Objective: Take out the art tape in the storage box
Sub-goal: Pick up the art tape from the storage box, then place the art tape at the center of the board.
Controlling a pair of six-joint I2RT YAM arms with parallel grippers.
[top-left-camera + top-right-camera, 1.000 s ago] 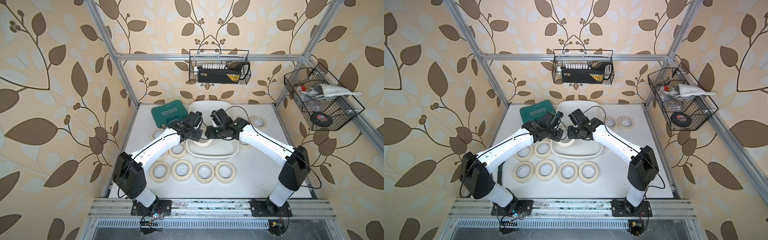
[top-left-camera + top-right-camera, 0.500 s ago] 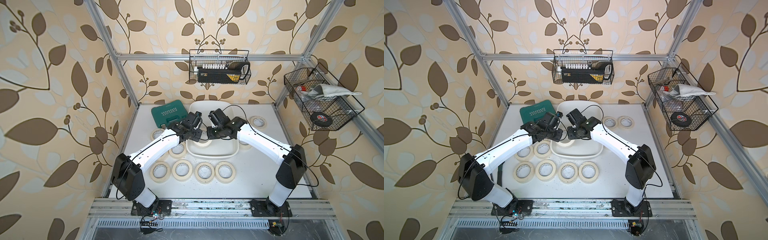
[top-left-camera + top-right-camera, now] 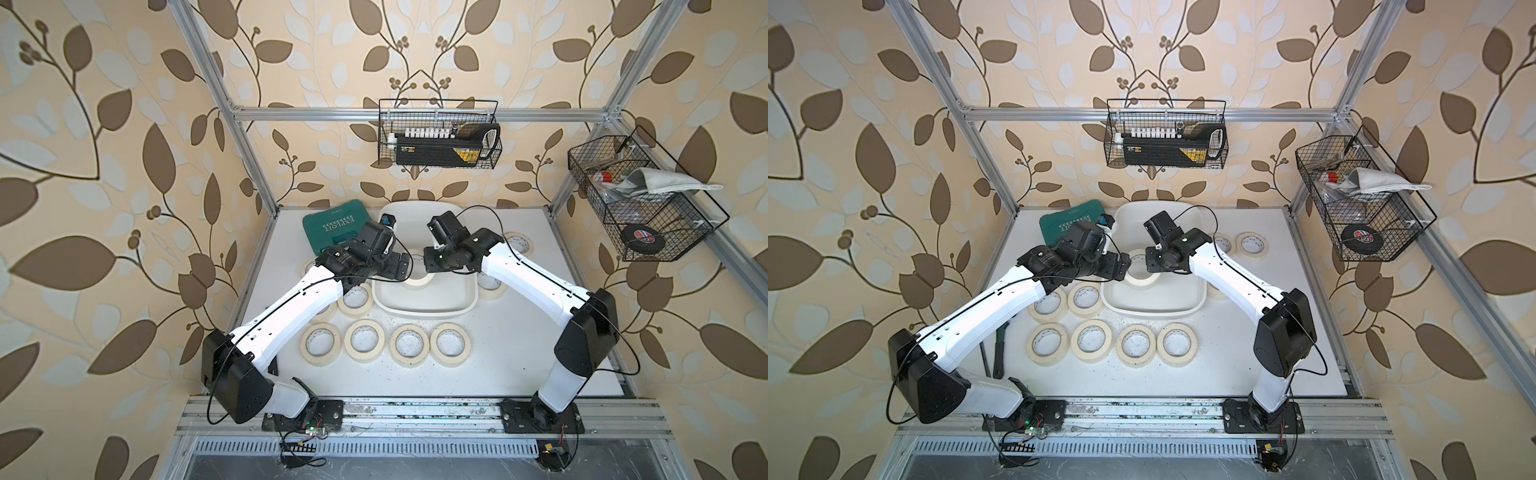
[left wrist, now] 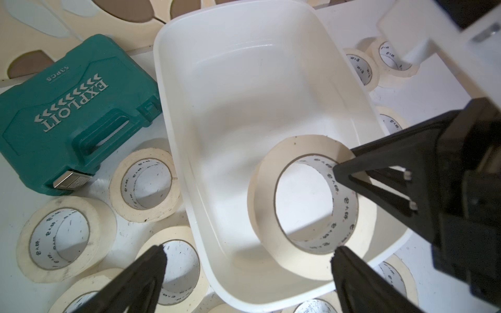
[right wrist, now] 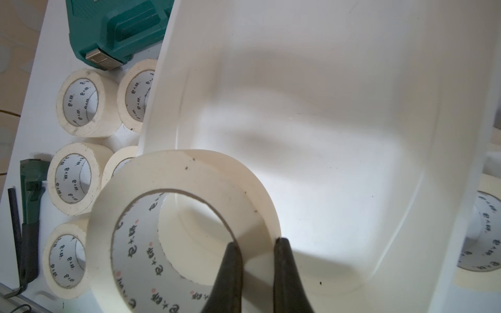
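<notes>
Remote operation, bench view: nearest me, four art tape rolls [image 3: 395, 345] lie flat in a row on the bench [image 3: 519, 353], already outside the storage box [image 3: 419, 313]. Just beyond them, in the near half of that box, is the only roll [image 5: 189, 173] I can see inside. Its open core faces up, slightly tilted, and by its shadow it seems to be off the box floor. The right hand [image 5: 256, 244] is clamped on the roll's wall, one finger inside the core and one outside, on the side towards the right arm. The left hand [image 4: 248, 250] hovers at the opposite side, fingers wide apart and closed on nothing. The roll therefore lies between the two hands, carried by the right one. I judge the coming move to be a lift straight up and over the rim by the right arm alone. Farther back, the teal tool case [image 3: 338, 226] rests beside the box's far left side.
</notes>
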